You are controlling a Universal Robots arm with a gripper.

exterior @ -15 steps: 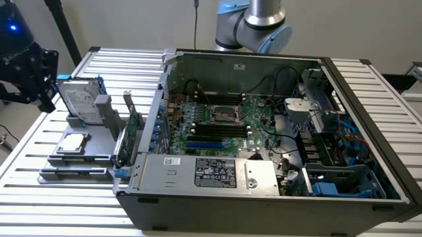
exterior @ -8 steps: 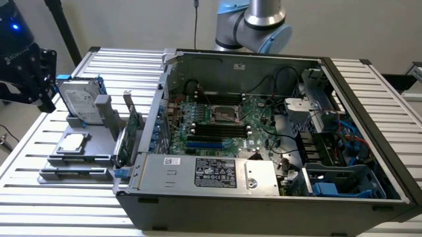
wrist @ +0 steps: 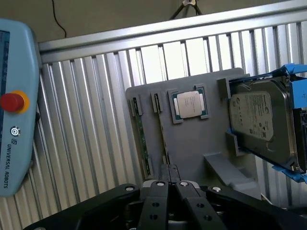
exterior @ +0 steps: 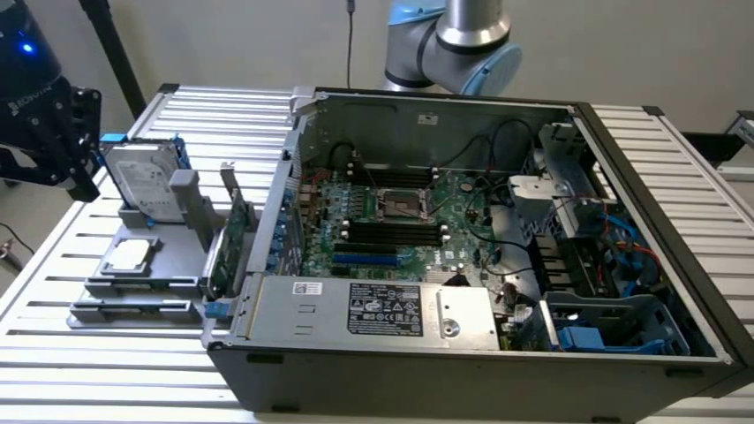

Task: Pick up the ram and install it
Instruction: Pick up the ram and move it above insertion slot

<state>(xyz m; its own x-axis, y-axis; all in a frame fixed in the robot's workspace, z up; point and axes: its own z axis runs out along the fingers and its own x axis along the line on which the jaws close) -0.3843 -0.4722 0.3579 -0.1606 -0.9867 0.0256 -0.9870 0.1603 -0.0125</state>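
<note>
Jaws shut, clamping nothing. Gripper (wrist: 168,168) hovering above grey tray (wrist: 196,143), on exterior view's left of open computer case (exterior: 471,371). Ram (wrist: 142,141) on edge in tray slot, untouched, near processor chip (wrist: 189,104); hard drive (wrist: 259,122) upright beyond chip. Well apart from motherboard (exterior: 389,221).

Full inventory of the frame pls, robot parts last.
table: 1, silver, slatted
case: 1, dark, open, on table
motherboard: 1, green, inside case
holder: 1, grey, on table
ram sticks: 2, green, on edge in holder slots
processor chip: 1, silver, flat on holder
hard drive: 1, silver, blue caddy, on holder
expansion card: 1, green, upright by holder
teach pendant: 1, light blue, apart from holder
arm: 1, silver and blue, behind case
hand: 1, black, shut, raised beside holder
</note>
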